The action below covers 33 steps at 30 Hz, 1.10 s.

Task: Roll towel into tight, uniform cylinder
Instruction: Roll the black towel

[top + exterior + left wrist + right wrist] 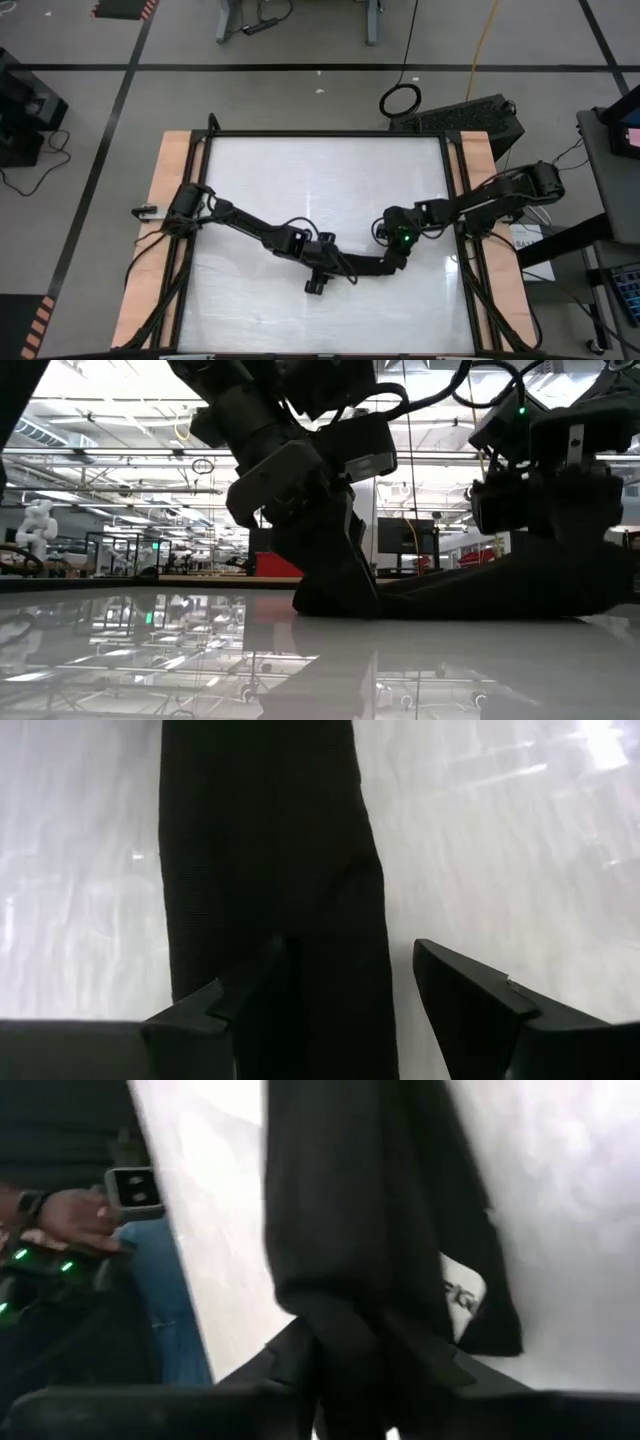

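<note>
With its fingers about half open, the left gripper (pixel 350 1005) has one finger over the towel (pixel 270 870) on the table (pixel 520 850) and the other just off its edge, while the right gripper (pixel 370 1350) is pinching its tagged end, so rolling evenly demands both ends level.

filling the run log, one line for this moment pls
towel: long narrow strip on table | left gripper: open over one end | right gripper: at other end

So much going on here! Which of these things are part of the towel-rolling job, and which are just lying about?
In the job:
- towel, a black strip on the table
- left gripper, open over one end
- right gripper, at the other end

Just about:
- cable ring on the floor
- black box beyond the table
- person's hand beside the table
</note>
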Motion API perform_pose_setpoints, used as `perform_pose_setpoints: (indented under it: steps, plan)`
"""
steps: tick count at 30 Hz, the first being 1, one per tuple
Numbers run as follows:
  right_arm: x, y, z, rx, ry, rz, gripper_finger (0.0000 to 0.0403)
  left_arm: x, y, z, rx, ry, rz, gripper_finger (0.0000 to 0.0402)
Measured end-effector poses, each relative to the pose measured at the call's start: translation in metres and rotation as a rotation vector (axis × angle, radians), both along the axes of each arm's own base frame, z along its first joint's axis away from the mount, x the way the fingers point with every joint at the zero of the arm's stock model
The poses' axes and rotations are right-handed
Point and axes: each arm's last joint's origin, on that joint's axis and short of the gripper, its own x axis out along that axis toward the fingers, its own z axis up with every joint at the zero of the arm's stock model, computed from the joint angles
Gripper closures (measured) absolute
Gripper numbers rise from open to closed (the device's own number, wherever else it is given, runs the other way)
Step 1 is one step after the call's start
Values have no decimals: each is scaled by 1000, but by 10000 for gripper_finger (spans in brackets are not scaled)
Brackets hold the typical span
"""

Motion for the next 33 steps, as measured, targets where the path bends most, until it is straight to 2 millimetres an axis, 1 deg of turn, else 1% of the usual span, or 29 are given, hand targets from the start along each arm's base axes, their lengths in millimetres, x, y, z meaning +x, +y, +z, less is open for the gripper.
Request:
perform_pose_setpoints:
  steps: [6,10,12,15,18,21,25,28,33]
  plan:
    - [-5,-5,21,9,-119,40,253,1,6,-1,-65,25,0,180]
    - [-13,-5,36,-6,-177,60,229,2,11,-1,-122,42,16,180]
    - [-20,-5,40,-27,-179,73,225,2,13,-1,-148,49,14,180]
    - [-26,-5,48,-94,-247,99,226,3,16,-1,-164,54,11,180]
    - [-27,2,56,-156,-341,127,229,3,19,-1,-182,59,6,180]
    - [-25,10,61,-240,-447,133,231,3,22,-1,-194,62,7,180]
    - [-17,21,62,-332,-545,139,232,4,28,-1,-228,71,28,180]
    - [-11,28,57,-343,-583,169,232,5,32,-1,-245,74,28,180]
    - [-5,37,36,-366,-511,243,232,6,39,-1,-271,79,28,180]
